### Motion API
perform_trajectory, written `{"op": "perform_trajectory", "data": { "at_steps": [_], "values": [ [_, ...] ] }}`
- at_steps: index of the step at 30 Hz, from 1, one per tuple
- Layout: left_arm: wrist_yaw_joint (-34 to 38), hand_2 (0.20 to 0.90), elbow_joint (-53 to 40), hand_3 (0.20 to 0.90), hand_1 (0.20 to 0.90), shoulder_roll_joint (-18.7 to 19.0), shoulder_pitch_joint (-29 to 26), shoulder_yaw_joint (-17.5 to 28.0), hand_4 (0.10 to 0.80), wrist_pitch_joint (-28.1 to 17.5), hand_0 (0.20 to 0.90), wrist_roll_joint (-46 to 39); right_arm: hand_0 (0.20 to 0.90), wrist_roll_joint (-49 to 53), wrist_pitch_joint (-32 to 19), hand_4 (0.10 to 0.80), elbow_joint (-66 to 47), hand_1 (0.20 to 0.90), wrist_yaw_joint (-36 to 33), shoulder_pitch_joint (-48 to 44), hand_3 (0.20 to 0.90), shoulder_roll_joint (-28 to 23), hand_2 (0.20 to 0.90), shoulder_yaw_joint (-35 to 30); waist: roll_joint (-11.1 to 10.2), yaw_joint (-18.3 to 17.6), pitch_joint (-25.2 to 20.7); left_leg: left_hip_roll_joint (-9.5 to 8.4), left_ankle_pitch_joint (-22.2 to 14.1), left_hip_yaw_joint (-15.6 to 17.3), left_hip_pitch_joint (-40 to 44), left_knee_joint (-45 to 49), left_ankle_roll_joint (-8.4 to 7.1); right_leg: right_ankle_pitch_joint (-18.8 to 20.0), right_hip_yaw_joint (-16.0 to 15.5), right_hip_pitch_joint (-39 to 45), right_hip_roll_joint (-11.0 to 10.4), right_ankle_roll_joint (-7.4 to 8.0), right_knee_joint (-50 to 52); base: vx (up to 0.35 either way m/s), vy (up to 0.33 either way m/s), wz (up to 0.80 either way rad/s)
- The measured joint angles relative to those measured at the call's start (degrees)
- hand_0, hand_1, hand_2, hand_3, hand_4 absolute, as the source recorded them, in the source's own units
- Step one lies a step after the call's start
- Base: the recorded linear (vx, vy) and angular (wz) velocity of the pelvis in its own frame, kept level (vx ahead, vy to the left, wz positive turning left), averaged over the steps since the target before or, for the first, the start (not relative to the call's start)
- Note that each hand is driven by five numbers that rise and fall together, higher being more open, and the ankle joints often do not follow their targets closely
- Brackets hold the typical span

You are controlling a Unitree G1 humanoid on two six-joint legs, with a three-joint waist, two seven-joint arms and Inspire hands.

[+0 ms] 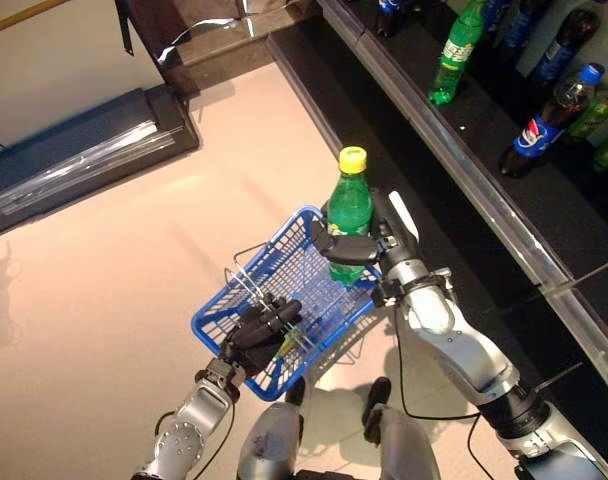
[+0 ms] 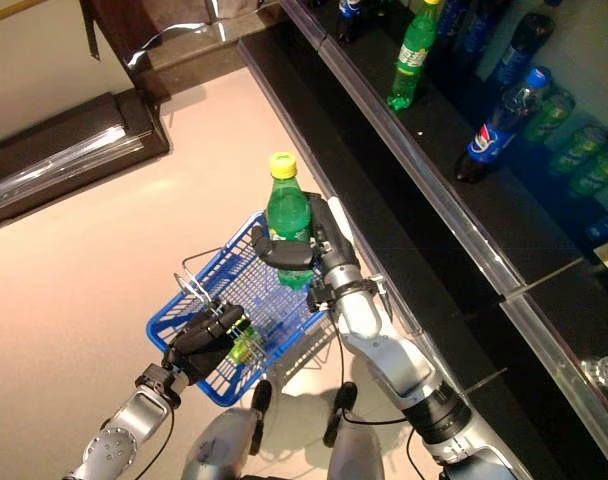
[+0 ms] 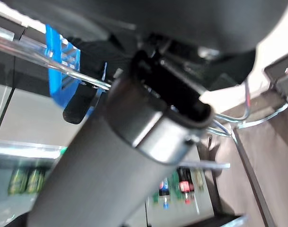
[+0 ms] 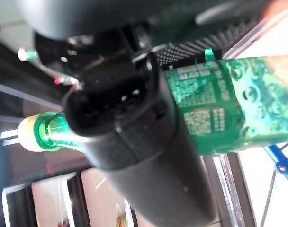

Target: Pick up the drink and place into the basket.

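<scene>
- Holding the drink, a green bottle with a yellow cap, upright in the right hand; fingers wrapped round the bottle's middle, seen close in the right wrist view with the label showing beside the thumb
- Bottle sits at the far right corner of the blue basket, its lower part at or just inside the rim; cannot tell whether the base touches the basket floor
- Left hand curled round the basket's wire handles, carrying it clear of the pale floor
- Something small and green-yellow shows just under the left hand's fingers inside the basket; too small to name
- Progress, as a judgement: pick-up done, bottle brought to the basket; left to do is lowering it fully inside and opening the fingers. Late stage, not finished while the hand is clamped on it
- Risk: a tall bottle released upright on open mesh may tip over
- Writing: the bottle's label carries small white print and code-like patches, not legible. More bottles stand on the dark shelf to the right, one blue-capped, one green; their labels too small to read
</scene>
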Motion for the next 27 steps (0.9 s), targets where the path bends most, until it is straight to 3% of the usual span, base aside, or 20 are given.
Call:
{"op": "perform_trajectory", "data": {
  "at_steps": [9, 18, 27],
  "values": [
    [-2.19, 0.300, -4.55, 0.200, 0.300, 2.57, 0.74, 0.43, 0.100, 0.96, 0.300, -0.27, 0.300, -0.47, 1.26, 0.100, 2.85, 0.300, -3.76, -0.93, 0.200, 1.24, 0.300, 0.43, 0.00, 2.92, 0.00, -0.36, 0.31, -1.94, -0.85, 0.03, 0.09, -0.59, -0.13, 0.12, -0.30, 0.67, -0.16, 0.009, -0.013, 0.13],
    [-9.25, 0.300, -11.42, 0.200, 0.300, 4.15, -1.07, 0.15, 0.100, 3.79, 0.300, -0.34, 0.300, -2.98, 2.49, 0.100, 12.61, 0.300, -5.16, -0.90, 0.200, 5.13, 0.300, 6.08, 0.01, 4.84, 0.00, -0.84, 0.47, -3.45, -0.88, 0.00, -0.04, -0.67, -1.81, 1.34, -0.48, 0.80, -0.99, -0.023, -0.015, 0.08],
    [-12.27, 0.300, -12.63, 0.200, 0.300, 6.36, -1.94, -0.11, 0.100, 9.21, 0.300, -0.32, 0.300, -3.34, 2.74, 0.100, 22.53, 0.300, -8.36, -0.88, 0.200, 8.15, 0.300, 6.63, 0.01, 6.32, 0.00, -1.32, 0.79, -5.28, -1.03, 0.00, -0.06, -0.99, -3.58, 2.20, -1.07, 1.01, -0.87, 0.011, -0.002, 0.11]
  ]
}}
